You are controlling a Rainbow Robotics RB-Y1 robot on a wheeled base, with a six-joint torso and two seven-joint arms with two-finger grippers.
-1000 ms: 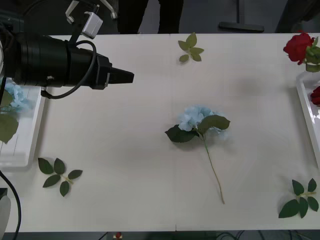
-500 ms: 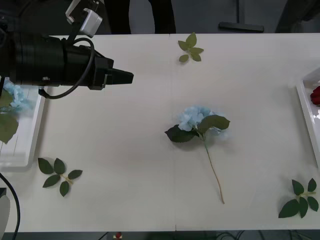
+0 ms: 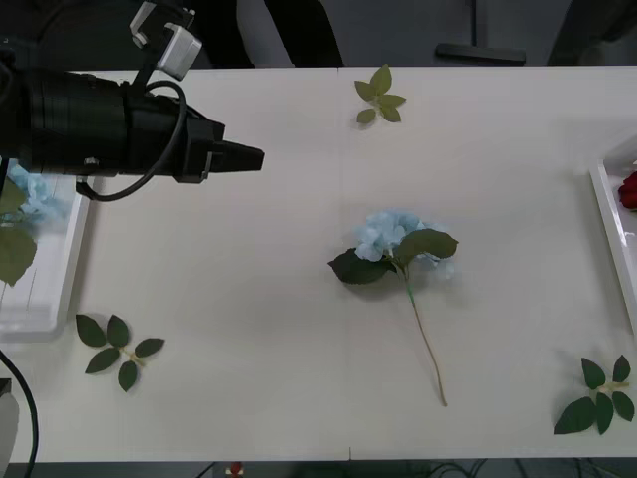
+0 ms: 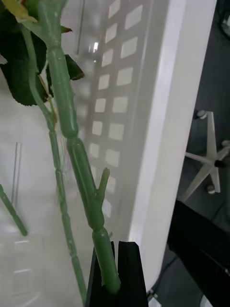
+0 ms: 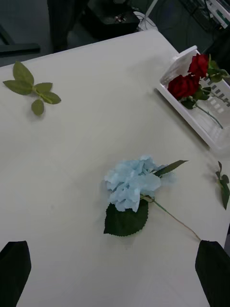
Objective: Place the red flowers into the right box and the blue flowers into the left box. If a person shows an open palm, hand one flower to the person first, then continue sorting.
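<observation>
The white table is in front of me, a dark floor behind it. No writing can be read. Loose leaves lie at 8, 12 and 4 o'clock. My left gripper, fingers wide apart and empty, hovers at 10 o'clock of the blue flower in the middle. My right gripper is clamped on a green stem over the right box, where red flowers lie.

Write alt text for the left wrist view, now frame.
A blue flower lies on a white table, between the left gripper's two open black fingers. Farther off, a white box at the table edge holds red flowers, and a leaf sprig lies on the table.
</observation>
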